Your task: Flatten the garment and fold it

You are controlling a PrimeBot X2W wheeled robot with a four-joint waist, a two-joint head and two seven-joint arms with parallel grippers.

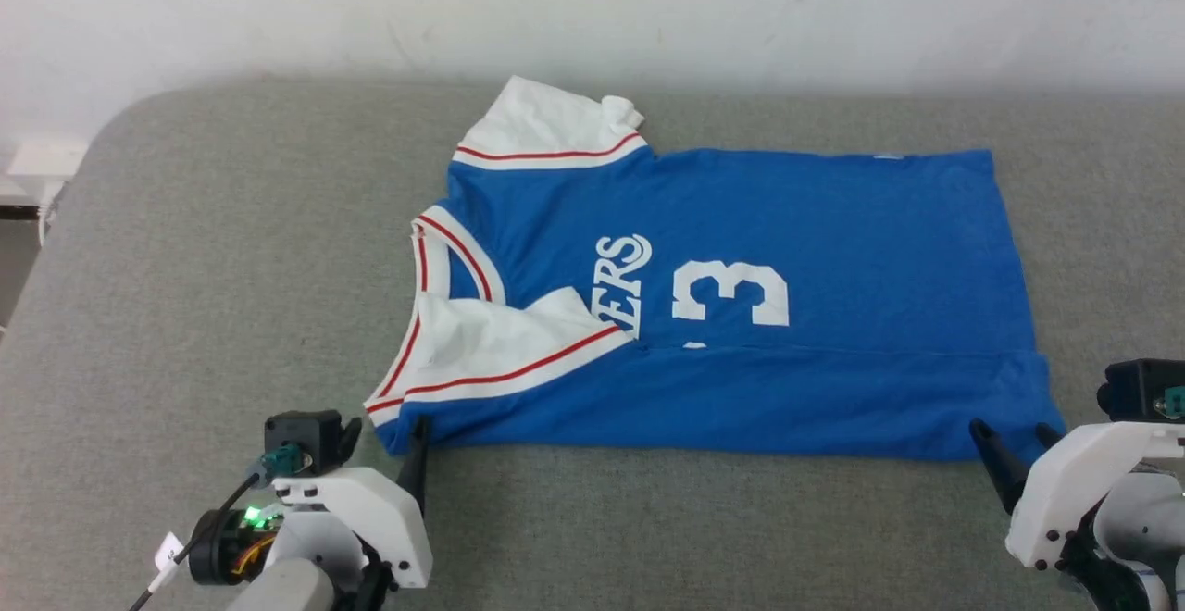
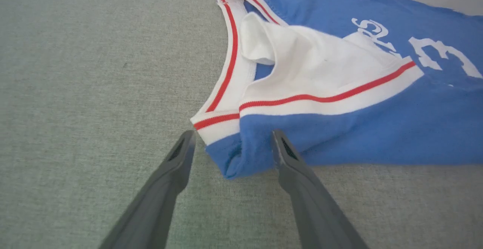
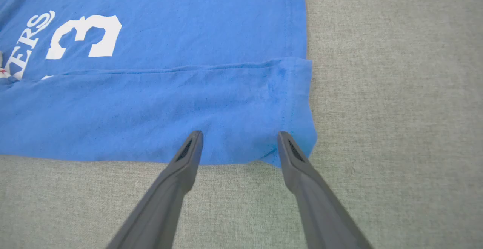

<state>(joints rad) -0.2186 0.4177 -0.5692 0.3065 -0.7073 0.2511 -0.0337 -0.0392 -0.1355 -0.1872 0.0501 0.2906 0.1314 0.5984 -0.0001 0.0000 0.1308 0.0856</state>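
One garment (image 1: pixel 833 213) lies partly folded on the grey surface (image 1: pixel 231 241).

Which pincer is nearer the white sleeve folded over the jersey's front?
Left. The left pincer stands open at the near collar-end corner of the jersey, just below that white sleeve; the right pincer stands open at the near hem-end corner, a shirt-length away.

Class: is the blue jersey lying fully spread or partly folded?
Partly folded: the garment has its near side doubled over, covering part of the number.
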